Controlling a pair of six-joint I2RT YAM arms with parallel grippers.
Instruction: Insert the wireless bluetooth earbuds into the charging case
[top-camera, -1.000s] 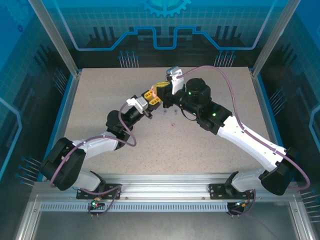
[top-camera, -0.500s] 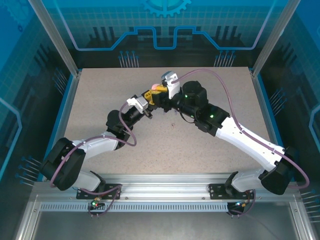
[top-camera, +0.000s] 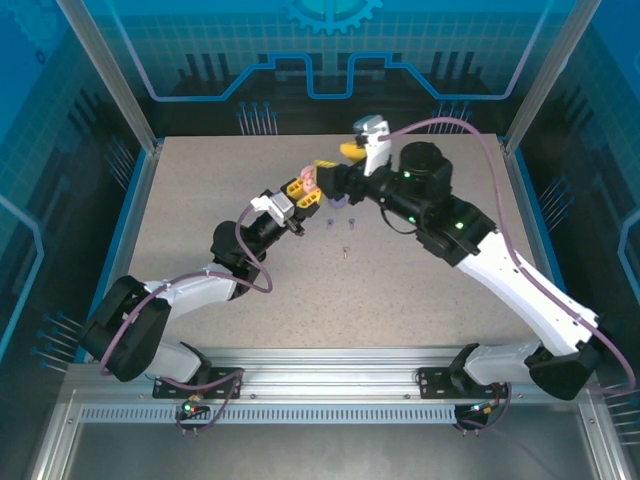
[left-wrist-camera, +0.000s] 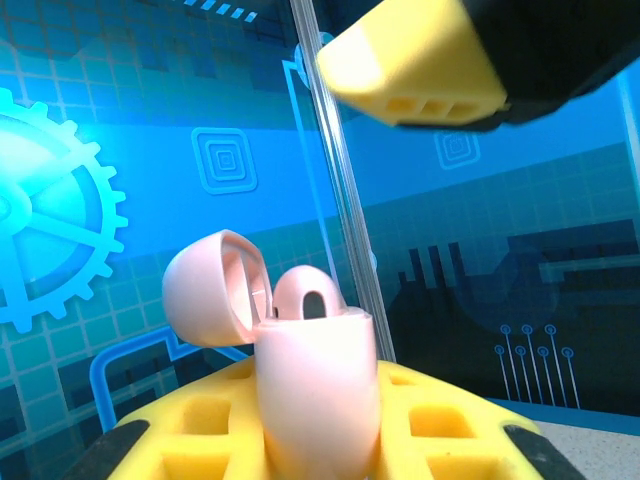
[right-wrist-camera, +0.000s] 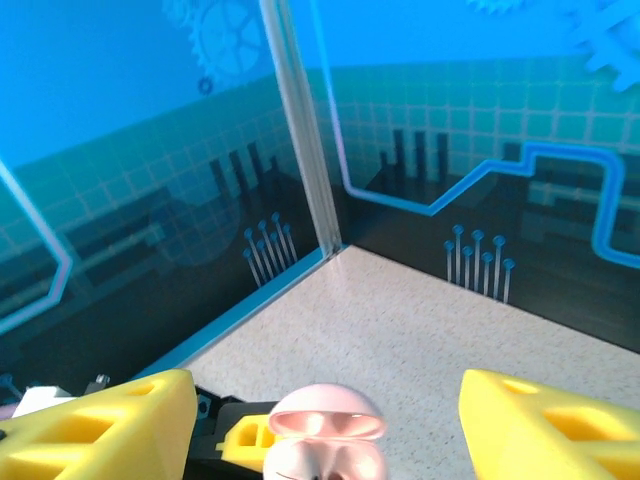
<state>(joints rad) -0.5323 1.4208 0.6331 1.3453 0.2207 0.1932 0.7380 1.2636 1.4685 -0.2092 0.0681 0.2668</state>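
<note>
The yellow fingers (left-wrist-camera: 205, 425) of the left gripper (top-camera: 304, 191) are clamped on the lower half of a pink case (left-wrist-camera: 318, 380), which stands upright between them at the bottom centre of the left wrist view. Its lid (left-wrist-camera: 213, 290) is swung open to the left. A pale rounded shape with a dark slot sits in the mouth, and I cannot tell whether it is an earbud.

The right gripper (right-wrist-camera: 325, 392) has its yellow fingers (right-wrist-camera: 110, 420) spread wide at the lower corners of the right wrist view. The case sits low between them, touching neither. One of these fingers hangs at the top right of the left wrist view, above the case.

From above, both grippers meet just above the middle of the table (top-camera: 200, 200). Below them lie two tiny purple earbuds (top-camera: 329, 222) side by side, and a pale earbud (top-camera: 345, 250) a little lower.
</note>
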